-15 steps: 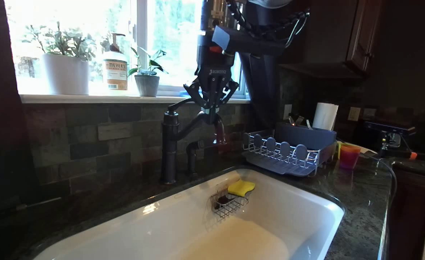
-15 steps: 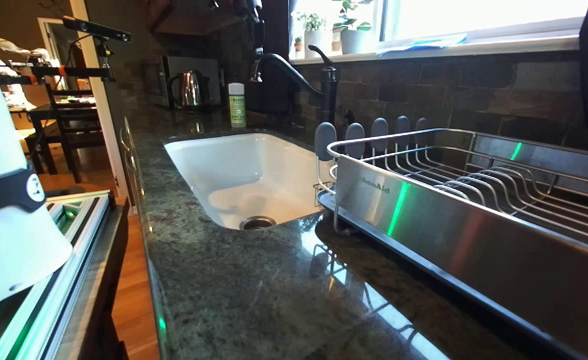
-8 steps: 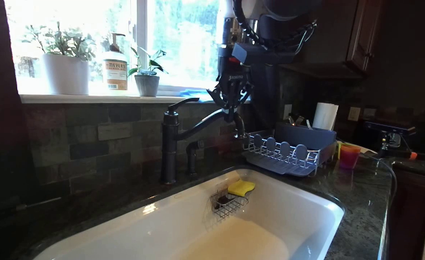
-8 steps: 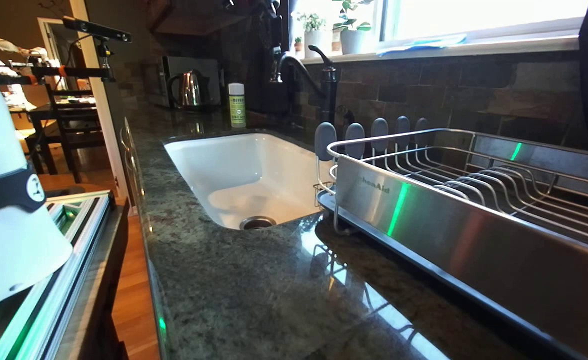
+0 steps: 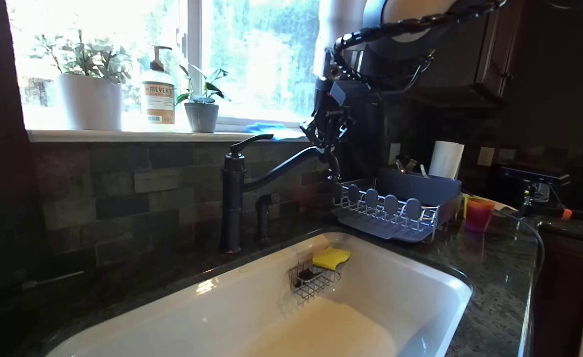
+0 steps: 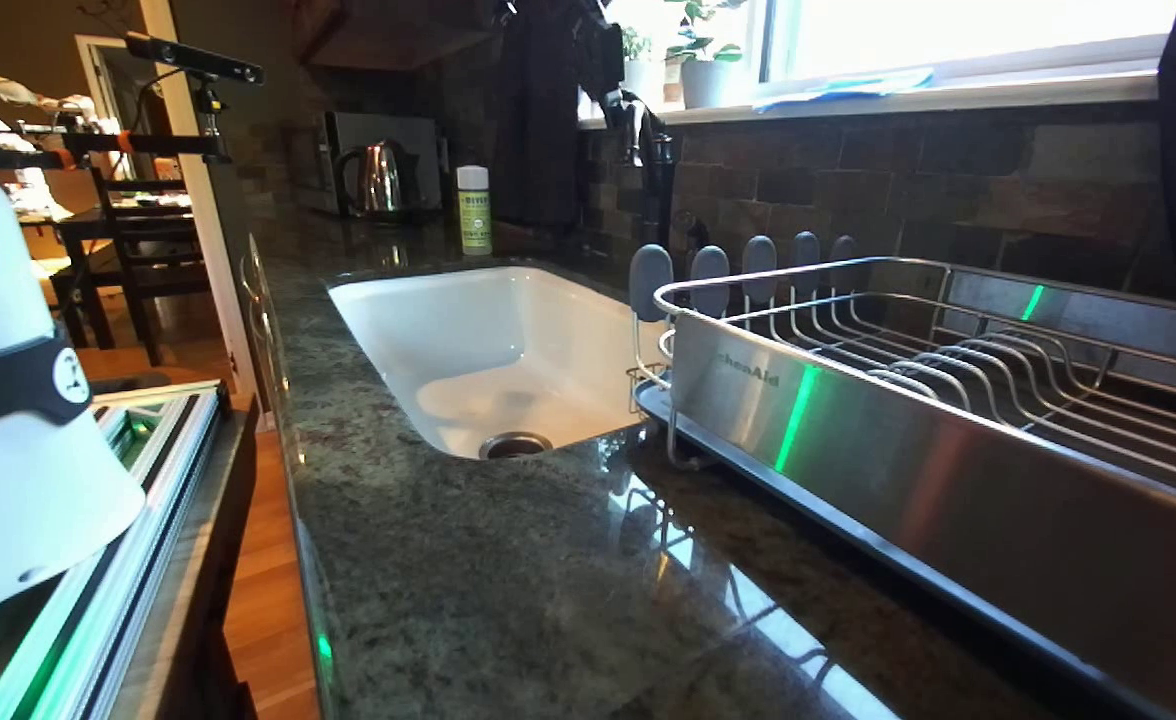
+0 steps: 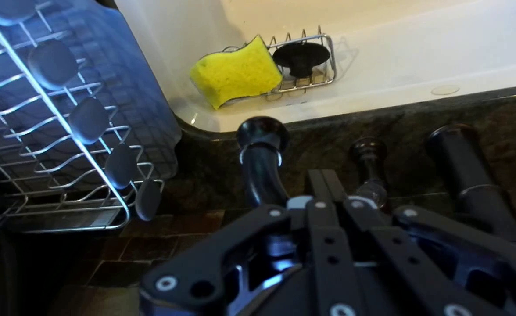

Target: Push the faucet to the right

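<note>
The dark faucet [image 5: 232, 203] stands upright behind the sink in an exterior view, its spout arching right so the tip hangs by the dish rack's near corner. In an exterior view the faucet [image 6: 657, 195] shows its spout end in front of its post. My gripper [image 5: 326, 154] is at the spout's bend, fingertips down, seemingly touching it. In the wrist view the gripper [image 7: 326, 177] has its fingertips pressed together with nothing between them. The spout end [image 7: 260, 169] lies just left of the fingers there; the rest of the spout is hidden behind the gripper.
A dish rack [image 5: 390, 208] stands right of the faucet. A white sink [image 5: 212, 307] holds a wire caddy [image 5: 316, 285] with a yellow sponge [image 5: 331, 258]. A side sprayer [image 5: 263, 218] is by the post. Plants and a soap bottle [image 5: 157, 99] line the windowsill.
In an exterior view the spout has swung right and back toward the wall, its tip reaching the dish rack. My gripper has moved right with it and tilted. The faucet post has not moved.
</note>
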